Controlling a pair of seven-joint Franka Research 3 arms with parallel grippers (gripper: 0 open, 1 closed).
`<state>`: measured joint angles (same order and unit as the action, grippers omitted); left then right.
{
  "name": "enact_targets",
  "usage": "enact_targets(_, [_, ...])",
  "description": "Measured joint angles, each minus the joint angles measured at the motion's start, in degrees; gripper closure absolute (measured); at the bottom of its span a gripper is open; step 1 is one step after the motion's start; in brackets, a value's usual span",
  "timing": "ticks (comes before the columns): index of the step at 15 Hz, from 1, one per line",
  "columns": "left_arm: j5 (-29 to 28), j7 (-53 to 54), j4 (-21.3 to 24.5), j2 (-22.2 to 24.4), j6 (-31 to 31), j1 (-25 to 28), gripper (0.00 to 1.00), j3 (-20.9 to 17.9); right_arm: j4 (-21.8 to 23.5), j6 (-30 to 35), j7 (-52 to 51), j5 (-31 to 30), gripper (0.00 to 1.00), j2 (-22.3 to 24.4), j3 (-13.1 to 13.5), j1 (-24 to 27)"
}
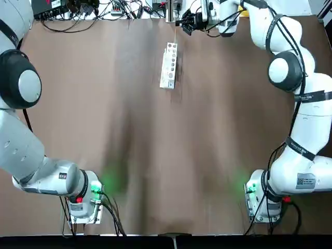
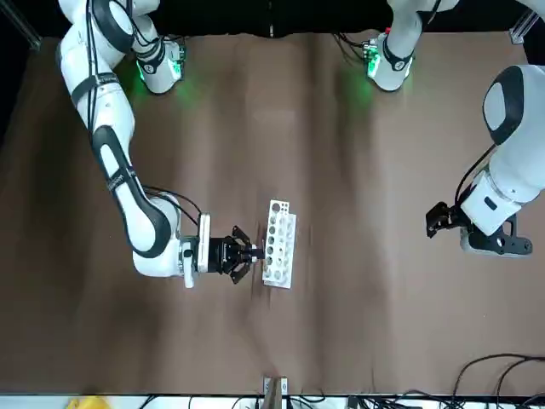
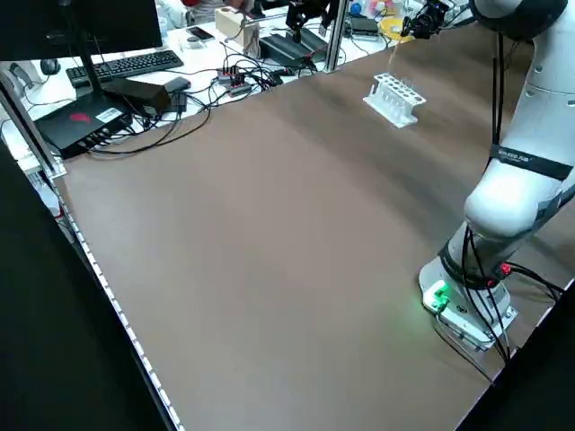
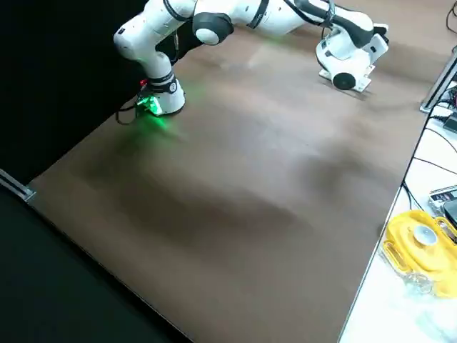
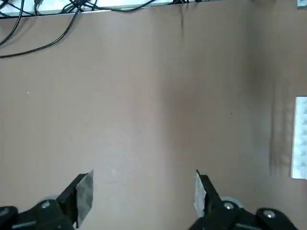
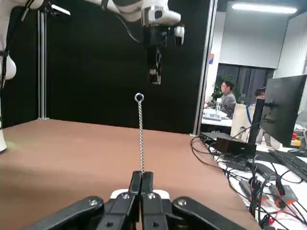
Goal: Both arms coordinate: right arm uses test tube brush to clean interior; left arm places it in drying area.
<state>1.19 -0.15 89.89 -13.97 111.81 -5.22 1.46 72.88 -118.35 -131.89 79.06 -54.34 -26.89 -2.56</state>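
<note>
A: Top view, what is recorded?
B: The right gripper (image 1: 188, 22) is logged at the table's far edge, just beside the far end of the white rack (image 1: 169, 65). A thin pale line, the test tube brush (image 1: 175, 35), is seen between the jaws' side and the rack's far end. The left arm (image 1: 21, 104) is noted at the near left, its gripper out of frame.

A: Front view?
B: The right gripper (image 2: 241, 254) is listed level, its tips just beside the rack (image 2: 278, 243). The left gripper (image 2: 437, 219) is entered well apart from the rack, above bare table (image 2: 358, 153).

A: Left side view?
B: The rack (image 3: 393, 97) is noted standing upright on the far part of the table, with the right gripper (image 3: 424, 18) above and beyond it.

A: Left wrist view?
B: The left fingers (image 5: 84, 195) are recorded spread wide with nothing between them; only an edge of the rack (image 5: 301, 138) is seen off to one side.

A: Right wrist view?
B: The right fingers (image 6: 135, 183) are recorded pressed together on the twisted wire stem of the test tube brush (image 6: 140, 134), which stands straight out from the jaws, its looped end farthest from them. Seated people (image 6: 225, 98) are noted beyond the table.
</note>
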Motion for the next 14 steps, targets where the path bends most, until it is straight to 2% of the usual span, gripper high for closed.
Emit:
enact_targets(6, [0.0,0.1,0.0,0.0,0.0,-1.3,0.00,0.5,0.1,0.0,-1.8,0.0,0.96,0.0,2.4,-2.2])
enact_targets(14, [0.0,0.1,0.0,-0.1,0.0,-4.3,0.00,0.6,-0.5,0.1,-2.3,0.3,0.96,0.2,3.1,-2.3])
